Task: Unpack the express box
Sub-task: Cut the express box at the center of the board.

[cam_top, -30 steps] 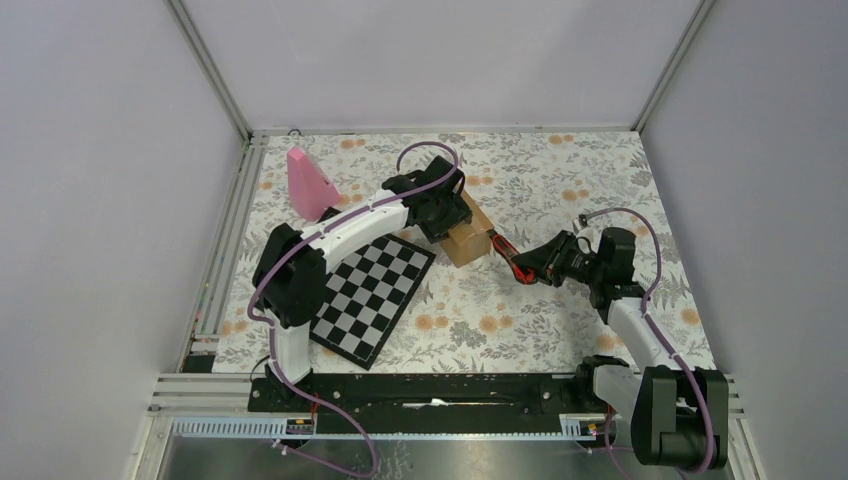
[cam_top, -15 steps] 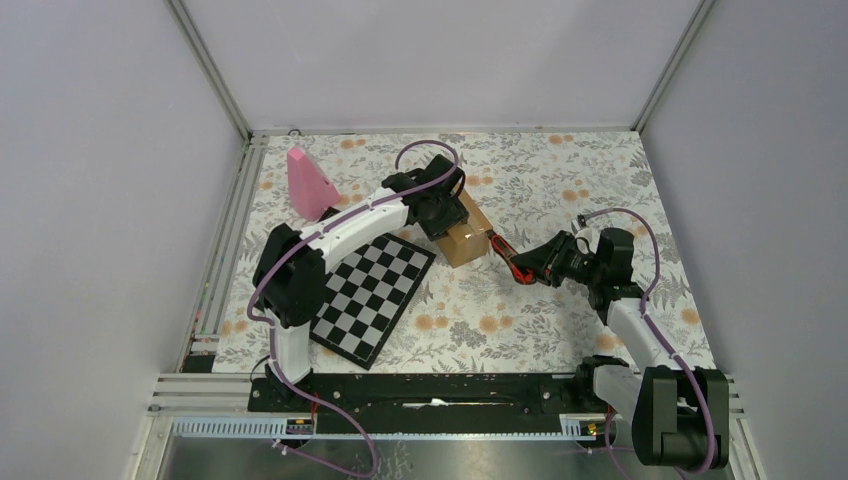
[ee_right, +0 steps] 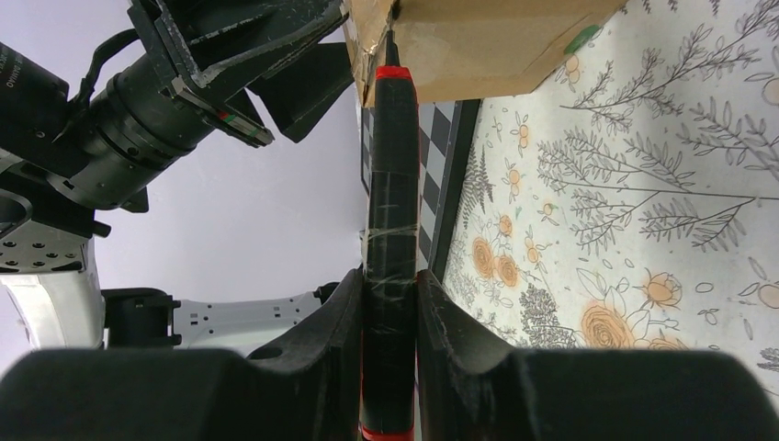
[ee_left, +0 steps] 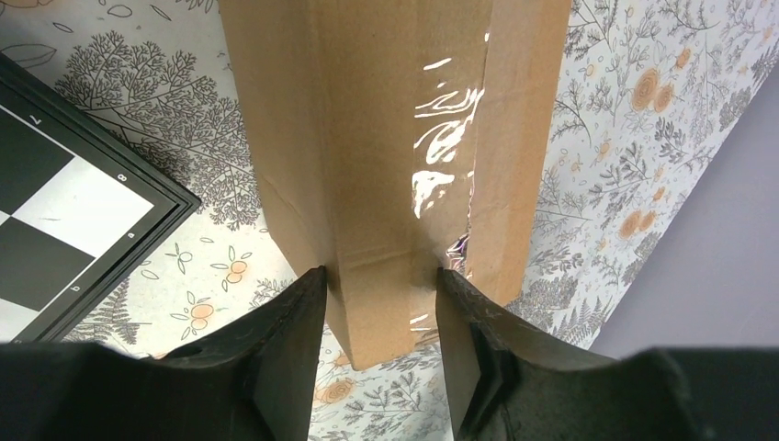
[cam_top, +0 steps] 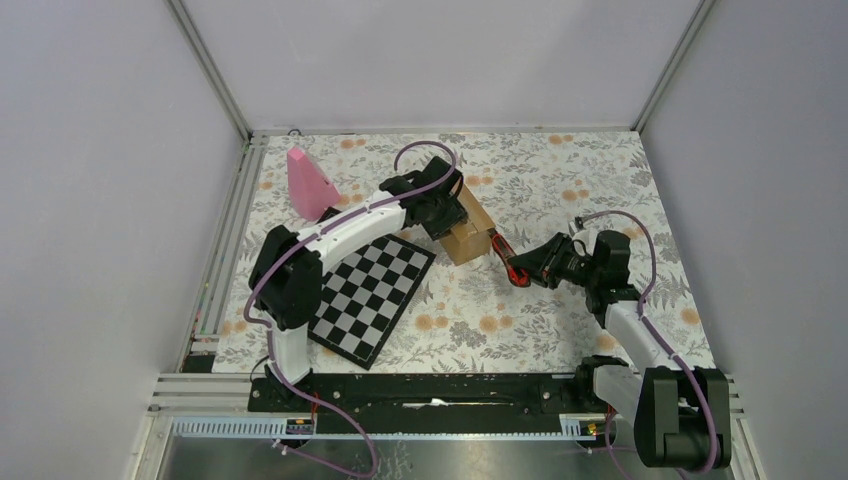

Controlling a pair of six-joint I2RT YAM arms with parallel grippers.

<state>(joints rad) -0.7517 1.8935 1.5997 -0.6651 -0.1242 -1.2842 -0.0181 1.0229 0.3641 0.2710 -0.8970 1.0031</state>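
Broadly, the scene is set on a flower-printed table, with a chessboard laid at an angle on its left half. The box is found near the table's middle, just beyond the board's far corner, well apart from a pink cone at the far left.

The left gripper is seen clenched on the box: in the left wrist view its two fingers are pressed against either side of a narrow end of the carton. The right gripper is clamped on a black, red-tipped cutter, whose blade is brought to the box's edge, right beside the left arm's fingers. Glossy tape is seen along the seam, already torn at one end; a small green mark is shown on one face.

The seam is judged to be in the middle of being slit. Several faults can be foreseen:
- The box may be twisted or pushed away, since it is held by a narrow end only.
- The blade may be skidded off the slick tape and driven into the cloth.
- The left fingers may be struck, being so near the cut.
- The contents may be scored if the tip is sunk too deep.
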